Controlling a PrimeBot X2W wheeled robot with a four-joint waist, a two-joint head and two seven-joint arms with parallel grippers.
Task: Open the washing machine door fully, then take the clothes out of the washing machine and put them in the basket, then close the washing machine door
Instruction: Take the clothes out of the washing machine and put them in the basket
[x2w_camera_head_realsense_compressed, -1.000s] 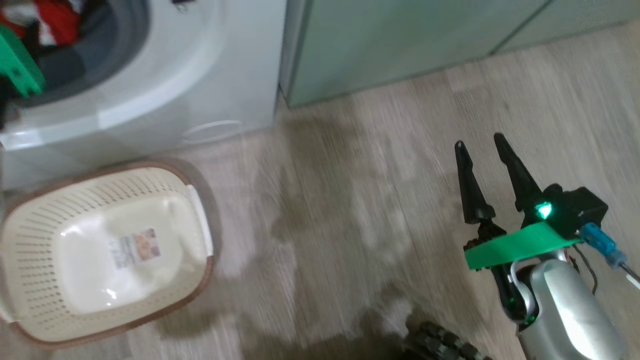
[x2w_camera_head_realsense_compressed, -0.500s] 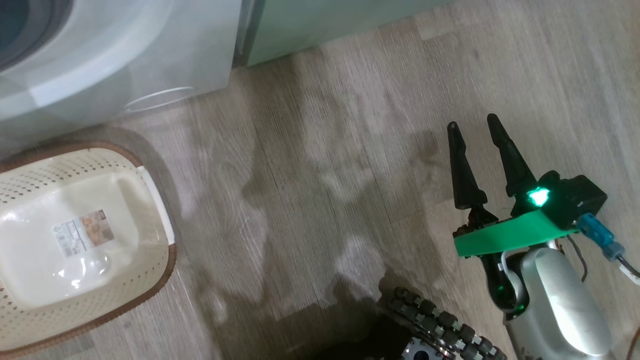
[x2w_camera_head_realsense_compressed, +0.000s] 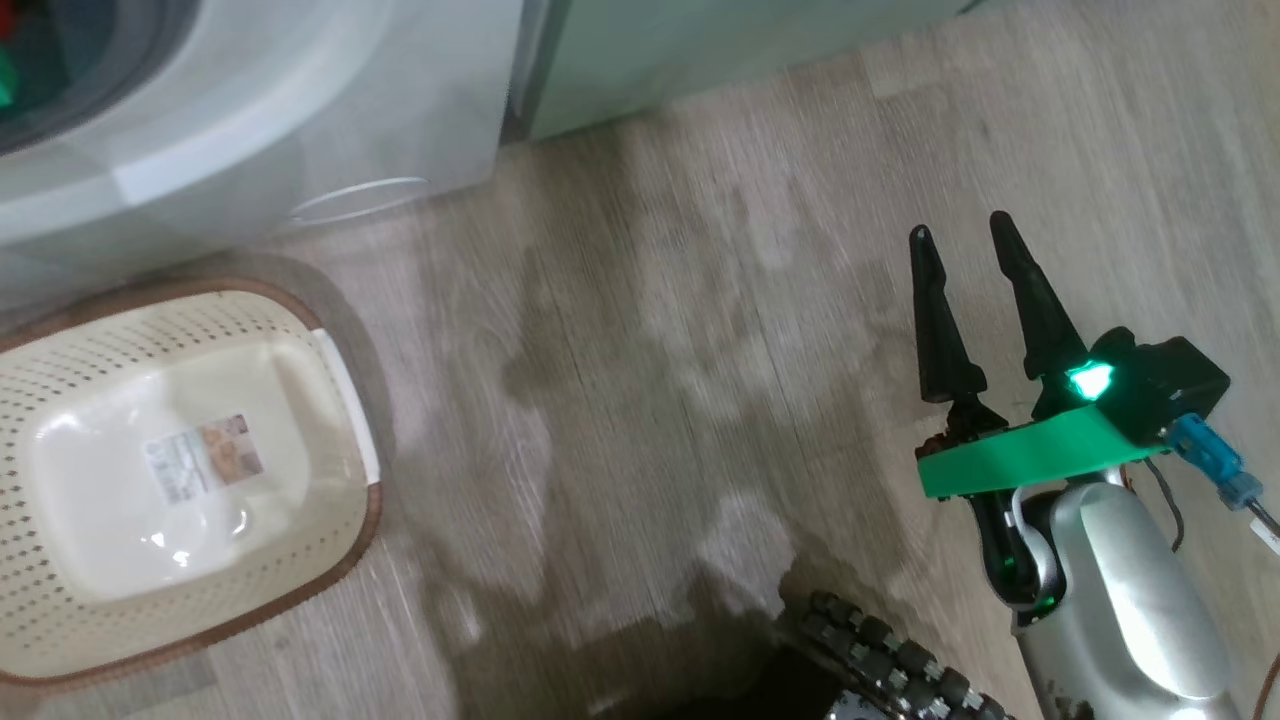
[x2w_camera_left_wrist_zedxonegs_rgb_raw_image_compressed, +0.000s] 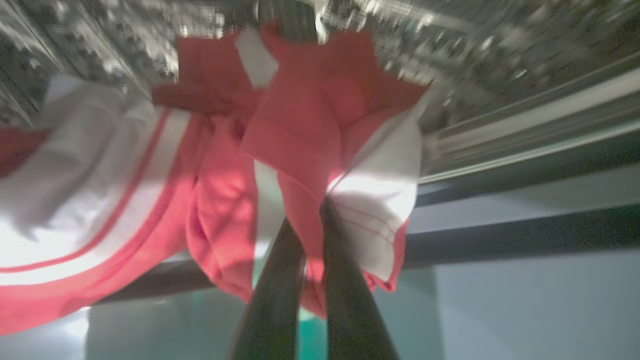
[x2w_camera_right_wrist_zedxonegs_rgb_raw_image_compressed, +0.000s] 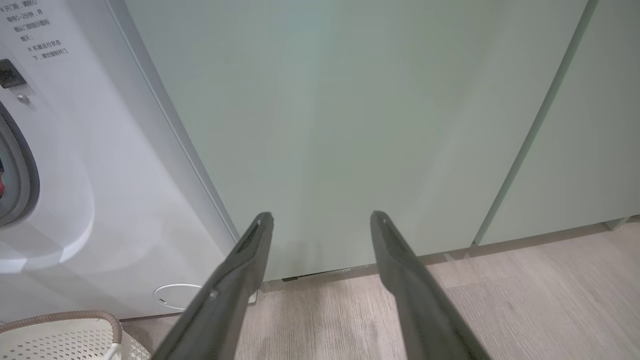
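Inside the perforated steel drum (x2w_camera_left_wrist_zedxonegs_rgb_raw_image_compressed: 475, 35), my left gripper (x2w_camera_left_wrist_zedxonegs_rgb_raw_image_compressed: 312, 212) is shut on the clothes (x2w_camera_left_wrist_zedxonegs_rgb_raw_image_compressed: 300, 125), a bunch of red fabric with white stripes and panels. The white washing machine (x2w_camera_head_realsense_compressed: 250, 120) stands at the head view's top left, with its grey rubber ring (x2w_camera_head_realsense_compressed: 130, 50) at the corner. The cream basket (x2w_camera_head_realsense_compressed: 365, 520) sits on the floor in front of the machine with nothing in it. My right gripper (x2w_camera_head_realsense_compressed: 958, 228) hangs open over the floor at the right, holding nothing. In its own view the right gripper (x2w_camera_right_wrist_zedxonegs_rgb_raw_image_compressed: 321, 216) faces the cabinets. The washing machine door is out of view.
Pale green cabinets (x2w_camera_right_wrist_zedxonegs_rgb_raw_image_compressed: 350, 100) stand to the right of the washing machine (x2w_camera_right_wrist_zedxonegs_rgb_raw_image_compressed: 75, 175). A small round white flap (x2w_camera_head_realsense_compressed: 360, 200) sits low on the machine's front. Wooden floor (x2w_camera_head_realsense_compressed: 650, 350) lies between basket and right arm. The robot's studded wheel (x2w_camera_head_realsense_compressed: 880, 640) shows at the bottom edge.
The head camera has swung, so the machine and basket have shifted in the picture. My left gripper has shut on the clothes. The right gripper stays open, in the same pose.
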